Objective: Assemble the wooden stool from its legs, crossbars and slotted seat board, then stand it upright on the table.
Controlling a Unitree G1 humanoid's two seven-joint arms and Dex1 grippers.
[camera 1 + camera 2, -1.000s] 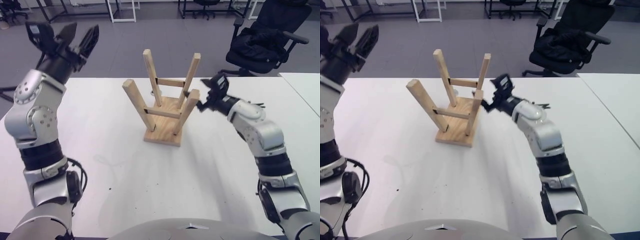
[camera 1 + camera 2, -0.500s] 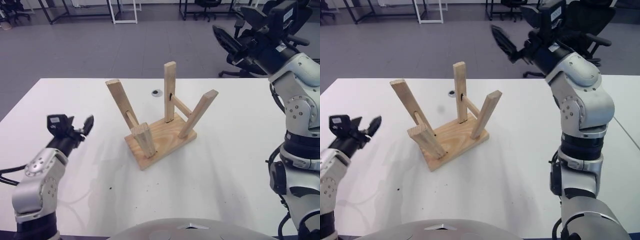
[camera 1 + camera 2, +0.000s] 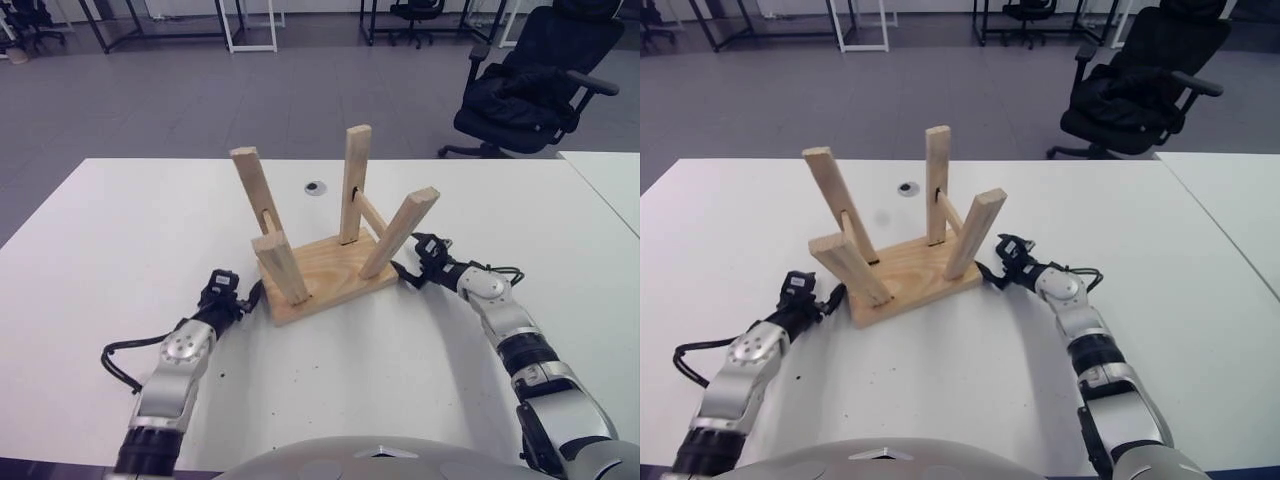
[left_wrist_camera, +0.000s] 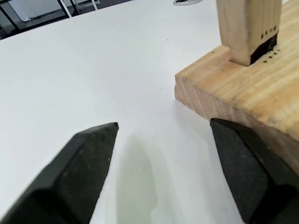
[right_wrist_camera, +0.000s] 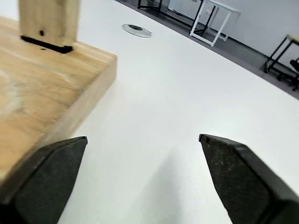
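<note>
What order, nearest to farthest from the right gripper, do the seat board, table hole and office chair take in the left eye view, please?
1. Seat board, beside the right gripper.
2. Table hole, behind the stool.
3. Office chair, beyond the table.

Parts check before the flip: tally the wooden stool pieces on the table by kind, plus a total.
legs: 4
crossbars: 2 (one is partly hidden between the left pair of legs)
seat board: 1
Total: 7
</note>
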